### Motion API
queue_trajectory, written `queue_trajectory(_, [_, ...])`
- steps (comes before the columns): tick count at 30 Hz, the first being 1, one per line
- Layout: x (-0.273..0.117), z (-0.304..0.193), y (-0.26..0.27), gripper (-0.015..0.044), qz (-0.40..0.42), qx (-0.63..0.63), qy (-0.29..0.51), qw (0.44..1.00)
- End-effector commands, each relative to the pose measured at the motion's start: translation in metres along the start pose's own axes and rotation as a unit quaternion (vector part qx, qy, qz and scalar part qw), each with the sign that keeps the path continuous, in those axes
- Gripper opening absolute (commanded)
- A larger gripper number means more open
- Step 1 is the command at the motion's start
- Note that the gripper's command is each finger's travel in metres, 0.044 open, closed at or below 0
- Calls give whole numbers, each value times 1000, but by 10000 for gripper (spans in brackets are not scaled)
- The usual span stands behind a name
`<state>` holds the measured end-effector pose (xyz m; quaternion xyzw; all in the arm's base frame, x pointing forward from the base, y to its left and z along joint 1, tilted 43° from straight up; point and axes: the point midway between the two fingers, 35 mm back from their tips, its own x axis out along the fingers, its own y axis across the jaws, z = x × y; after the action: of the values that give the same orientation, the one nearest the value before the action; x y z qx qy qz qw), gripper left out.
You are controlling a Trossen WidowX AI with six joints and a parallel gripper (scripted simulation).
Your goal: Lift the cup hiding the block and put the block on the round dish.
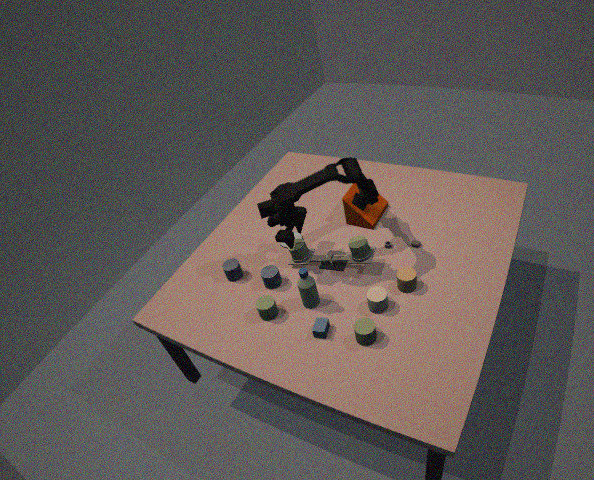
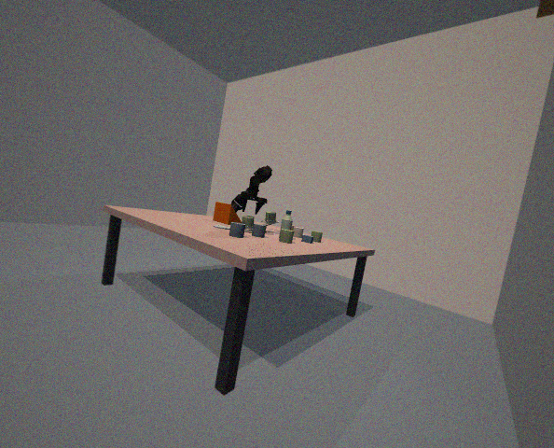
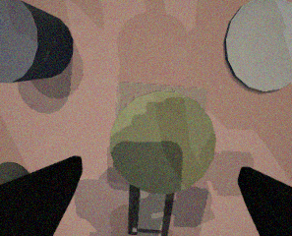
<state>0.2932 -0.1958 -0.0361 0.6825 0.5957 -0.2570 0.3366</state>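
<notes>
See a pale green cup (image 1: 300, 252) (image 2: 247, 221) (image 3: 163, 143) on one end of the balance (image 1: 333, 260) (image 3: 134, 211), flat-topped, with shadow across the top in the wrist view. Find its twin, the other cup (image 1: 359, 248) (image 2: 270, 217), just as green, at the opposite end. Cannot tell which way the balance leans, nor see any block under either cup. Find the round dish (image 1: 298, 237) (image 2: 221, 226) (image 3: 265, 44), pale and flat, just beside the first cup's end of the balance.

See the gripper (image 1: 295, 238) (image 2: 250, 211) (image 3: 161, 169) above that same end, fingers spread wide, holding nothing. Cannot tell whether touching the cup.

Note a pinkish table (image 1: 442, 222) (image 2: 181, 231) under the balance, on dark legs, in a dim room with grey walls and one paler, warmer wall (image 2: 373, 159).

Count two cups, one dish and one balance. Across the balance from the orange base (image 1: 359, 215) (image 2: 223, 212), count two blue cylinders (image 1: 232, 270) (image 1: 271, 276) (image 2: 237, 230) (image 2: 258, 230), two green cylinders (image 1: 267, 307) (image 1: 364, 331) (image 2: 286, 235) (image 2: 316, 236), one cream cylinder (image 1: 377, 300) (image 2: 297, 232), one orange cylinder (image 1: 406, 280), one bottle (image 1: 308, 290) (image 2: 286, 224) and one small blue block (image 1: 320, 328) (image 2: 307, 238). Add two small dark objects (image 1: 387, 244) (image 1: 415, 243) beyond the twin's end of the balance.
</notes>
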Motion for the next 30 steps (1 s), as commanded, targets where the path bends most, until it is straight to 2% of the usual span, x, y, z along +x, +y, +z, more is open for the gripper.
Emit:
queue_trajectory(1, [6, -1, -1, 440, -3, 3, 2, 1000])
queue_trajectory(30, [53, -1, 0, 440, -2, 3, 3, 1000])
